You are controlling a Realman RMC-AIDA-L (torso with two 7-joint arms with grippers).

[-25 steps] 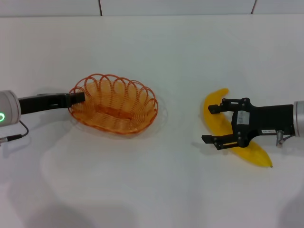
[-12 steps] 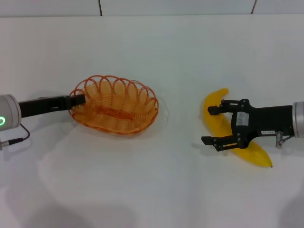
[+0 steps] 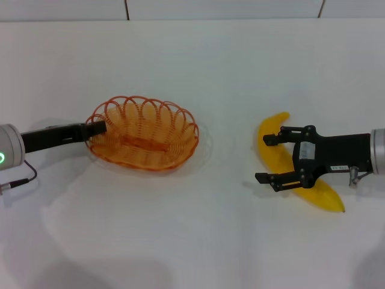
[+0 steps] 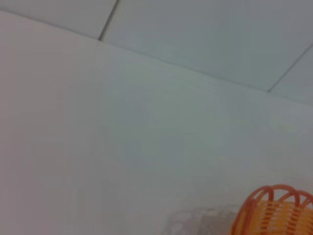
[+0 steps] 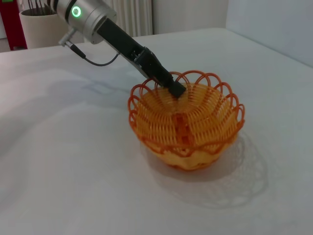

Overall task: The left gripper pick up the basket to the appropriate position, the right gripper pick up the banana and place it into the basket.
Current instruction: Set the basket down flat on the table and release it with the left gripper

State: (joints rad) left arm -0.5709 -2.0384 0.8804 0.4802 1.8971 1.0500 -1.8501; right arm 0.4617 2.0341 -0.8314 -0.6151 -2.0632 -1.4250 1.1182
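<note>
Left gripper (image 3: 96, 127) pinches basket (image 3: 143, 133) rim at its left end; basket now shifted slightly left versus a second ago, arm drawn back left too. Basket at bench (image 3: 192, 241) centre-left. Right gripper (image 3: 269, 158) unmoved, fingers spread wide, straddling banana (image 3: 274, 129) at right. Banana lies on bench, well apart from basket, dark tip nearest.

Bare table (image 3: 228, 78) between basket (image 3: 144, 133) and banana (image 3: 274, 144), unobstructed
</note>
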